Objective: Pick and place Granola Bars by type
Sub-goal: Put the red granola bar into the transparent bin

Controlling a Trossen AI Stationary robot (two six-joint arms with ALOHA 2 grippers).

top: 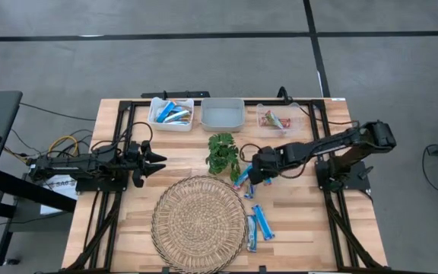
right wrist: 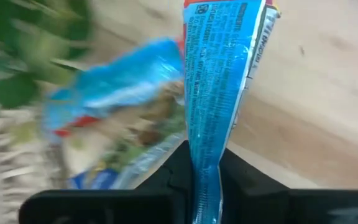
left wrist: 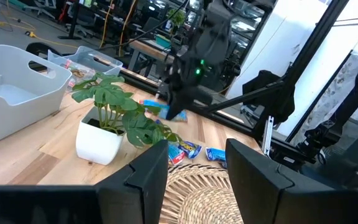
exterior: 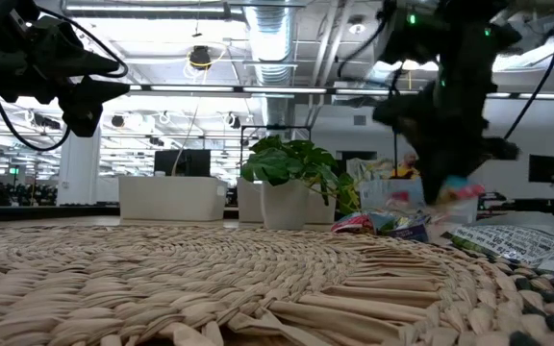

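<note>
My right gripper (top: 254, 175) is over the table's middle, just right of the plant, shut on a blue granola bar (right wrist: 219, 81). More blue bars lie under and beside it (top: 242, 180) (right wrist: 120, 102), and a few sit by the mat's right rim (top: 258, 224). At the far edge, a white bin (top: 171, 114) holds blue bars and a clear bin (top: 274, 119) holds reddish ones. My left gripper (top: 155, 160) waits open at the table's left, raised, seen in its wrist view (left wrist: 197, 169). My right gripper pinches the blue bar between its two fingers at one end of the wrapper (right wrist: 207, 171). The fingers come from above, pointing down, and the bar runs on lengthwise beyond them. In the low view the bar (exterior: 458, 188) sticks out sideways at the fingertips, lifted off the table.
A round woven mat (top: 198, 222) fills the near middle of the table. A small green plant in a white pot (top: 221, 152) stands just left of my right gripper. An empty grey bin (top: 223, 114) sits between the two other bins at the far edge.
</note>
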